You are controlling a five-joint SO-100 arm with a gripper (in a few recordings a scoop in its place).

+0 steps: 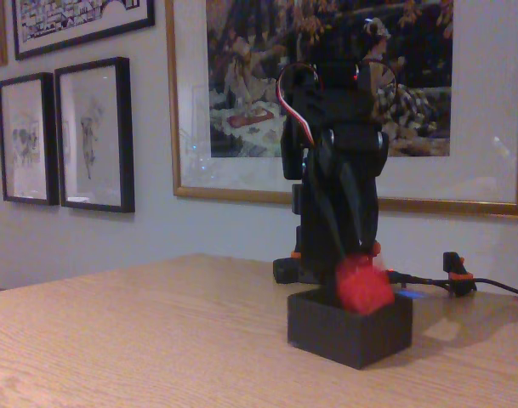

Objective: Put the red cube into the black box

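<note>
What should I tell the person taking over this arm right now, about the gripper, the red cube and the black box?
Gripper: pointing down over the black box, open, the red cube let go.
Red cube: let go and dropping at the box's opening, its lower part at or just below the rim; whether it touches the floor inside cannot be told from the fixed view.
Black box: on the wooden table, in front of the arm's base.
Done: cube picked up and brought to the box.
Left: lift the arm clear.
</note>
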